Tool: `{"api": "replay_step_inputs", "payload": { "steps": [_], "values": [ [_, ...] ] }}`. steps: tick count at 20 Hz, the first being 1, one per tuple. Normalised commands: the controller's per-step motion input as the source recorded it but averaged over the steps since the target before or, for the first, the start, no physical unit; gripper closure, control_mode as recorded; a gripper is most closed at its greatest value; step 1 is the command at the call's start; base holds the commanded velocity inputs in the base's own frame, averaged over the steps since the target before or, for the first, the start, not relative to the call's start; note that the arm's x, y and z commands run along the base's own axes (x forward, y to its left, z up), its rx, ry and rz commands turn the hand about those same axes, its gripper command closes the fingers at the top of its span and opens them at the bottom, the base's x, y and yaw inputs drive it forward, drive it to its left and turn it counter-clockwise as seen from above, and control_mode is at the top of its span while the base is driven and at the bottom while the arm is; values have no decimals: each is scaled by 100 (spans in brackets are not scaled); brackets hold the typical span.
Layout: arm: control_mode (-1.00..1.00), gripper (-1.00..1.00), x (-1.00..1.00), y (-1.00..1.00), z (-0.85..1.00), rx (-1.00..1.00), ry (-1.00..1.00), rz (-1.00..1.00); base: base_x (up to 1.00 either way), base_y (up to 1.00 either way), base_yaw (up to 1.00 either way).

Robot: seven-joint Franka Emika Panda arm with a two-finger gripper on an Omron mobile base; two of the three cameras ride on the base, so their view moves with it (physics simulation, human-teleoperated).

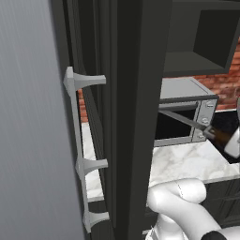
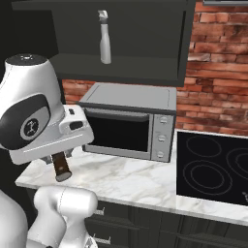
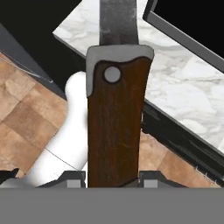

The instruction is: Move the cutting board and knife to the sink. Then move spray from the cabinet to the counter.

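Left base view, far left: tall grey panel (image 1: 28,140) with a long silver handle (image 1: 77,150) on three flared mounts, edge-on dark cabinet side (image 1: 126,117) next to it. Right of that: open dark wall cabinet (image 1: 201,42) up top, steel microwave (image 1: 187,108) below on the white marble counter (image 1: 187,159), brick wall (image 1: 225,84) behind. At the right edge: knife (image 1: 197,123), blade slanting up-left across the microwave front, brown handle running down-right into the white hand. Right base view, left side: gripper (image 2: 60,162) under the big white wrist, clamped on the knife (image 2: 62,167); brown handle end poking down below the hand, just above the counter (image 2: 126,179) near its left edge. Centre: microwave (image 2: 131,121) on the marble; above it the cabinet (image 2: 121,63), with the spray (image 2: 104,38) standing upright on its shelf, well apart from the gripper, higher and to its right. Right: black cooktop (image 2: 213,167), brick wall (image 2: 218,68). Hand view: knife (image 3: 116,127) dead centre, handle rising straight from between the two finger tips (image 3: 151,180), silver rivet near the bolster, dark blade pointing away over the counter edge (image 3: 175,78); jaws narrowed on the handle, pressing both flanks. Tiled floor (image 3: 22,113) at left.
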Motion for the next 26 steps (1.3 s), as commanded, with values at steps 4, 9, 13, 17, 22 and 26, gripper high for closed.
{"api": "replay_step_inputs", "payload": {
  "steps": [4, 9, 13, 17, 22, 26],
  "values": [
    [-100, 100, 14, 0, 1, 0, 0, 0, 0, 0, 0],
    [-100, 100, 14, 0, 0, 0, 0, 2, 0, 0, 0],
    [100, 100, 0, 0, 0, 0, 0, 1, 0, -1, 0],
    [100, 100, 0, 0, 0, 0, 0, 0, -55, -41, -3],
    [100, 100, 0, 0, 0, 0, 0, 0, -45, -63, -25],
    [100, 100, 0, 0, 0, 0, 0, 0, -29, -62, -58]
  ]
}}
